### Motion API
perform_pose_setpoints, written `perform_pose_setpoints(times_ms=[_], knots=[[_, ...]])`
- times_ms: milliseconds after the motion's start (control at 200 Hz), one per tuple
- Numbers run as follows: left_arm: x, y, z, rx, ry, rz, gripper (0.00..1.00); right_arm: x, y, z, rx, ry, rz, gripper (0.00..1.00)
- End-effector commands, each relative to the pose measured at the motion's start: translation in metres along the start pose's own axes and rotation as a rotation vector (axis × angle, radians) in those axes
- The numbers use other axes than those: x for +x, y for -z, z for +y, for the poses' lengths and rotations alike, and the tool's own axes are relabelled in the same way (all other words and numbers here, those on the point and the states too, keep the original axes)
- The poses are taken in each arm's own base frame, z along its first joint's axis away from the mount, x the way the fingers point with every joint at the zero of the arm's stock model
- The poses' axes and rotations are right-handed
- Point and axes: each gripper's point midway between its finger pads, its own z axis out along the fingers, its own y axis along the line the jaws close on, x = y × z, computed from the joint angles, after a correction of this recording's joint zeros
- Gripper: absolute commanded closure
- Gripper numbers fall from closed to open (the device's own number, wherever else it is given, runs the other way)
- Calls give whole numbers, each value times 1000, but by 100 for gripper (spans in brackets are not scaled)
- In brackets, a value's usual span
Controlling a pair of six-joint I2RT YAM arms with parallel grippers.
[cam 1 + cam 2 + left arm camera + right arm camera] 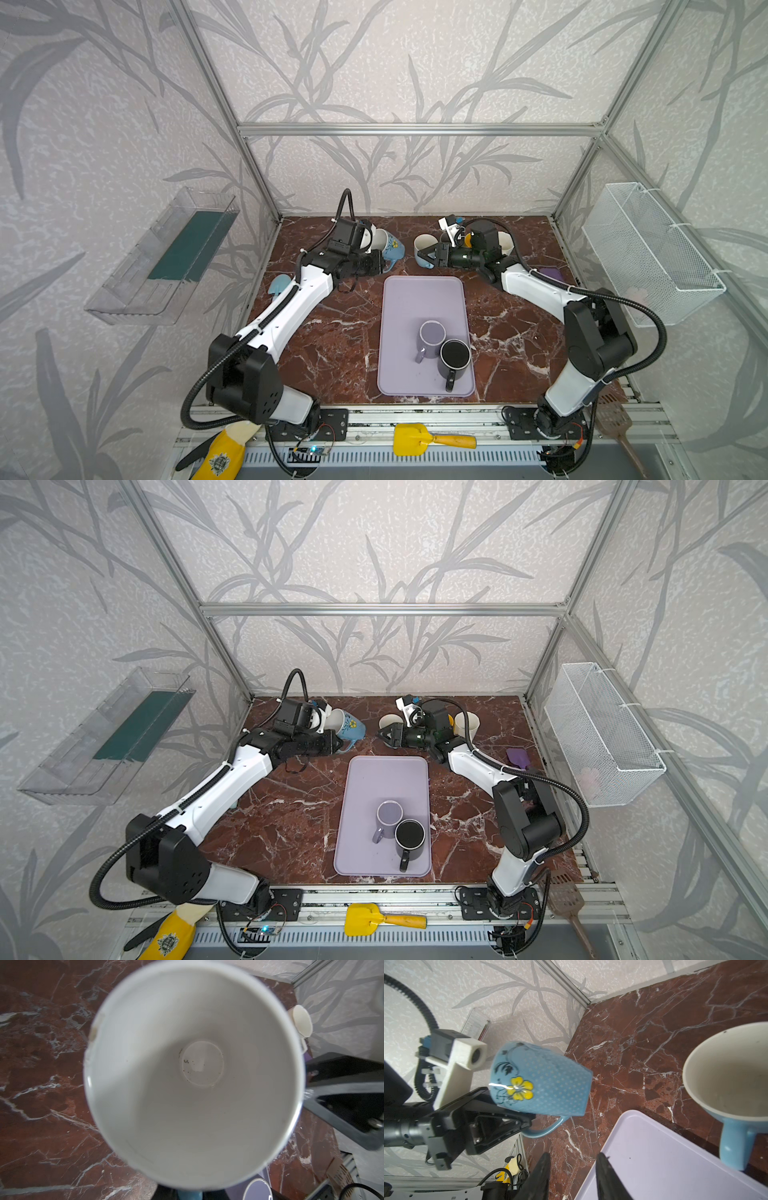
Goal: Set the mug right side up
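Your blue flowered mug (539, 1080) is tipped sideways at the back left of the table (332, 332), with the left gripper (527, 1124) pinched on its handle (that grip is hidden in both top views). Its blurred white inside fills the left wrist view. The right gripper (573, 1157) is spread and empty beside a second blue mug (726, 1076), which is cut off at the frame edge.

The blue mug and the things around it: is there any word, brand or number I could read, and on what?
None can be read.
On the blue mug: only a yellow flower and black swirls, no words.
On the yellow object at the front edge: a dark crest, too small to read.
On the clear wall bin: faint raised marks, too blurred to read.
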Motion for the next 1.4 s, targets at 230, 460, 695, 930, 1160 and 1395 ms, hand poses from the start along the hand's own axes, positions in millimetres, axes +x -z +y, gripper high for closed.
perform_pose_setpoints(times_ms=[230,460,695,930,1160,1395], knots=[[-21,-30,28,-197,-35,86,100,-3,18,14,22,51,-28,63],[-29,-63,31,-269,-55,203,100,2,26,12,66,57,-25,63],[-35,-91,28,-363,-94,300,100,8,32,8,97,61,-21,63],[-32,-107,30,-417,-104,361,100,14,38,4,134,75,-13,63],[-26,-119,32,-433,-102,379,100,18,39,1,144,71,-3,63],[-25,-125,33,-450,-110,380,100,20,40,1,147,70,-2,63]])
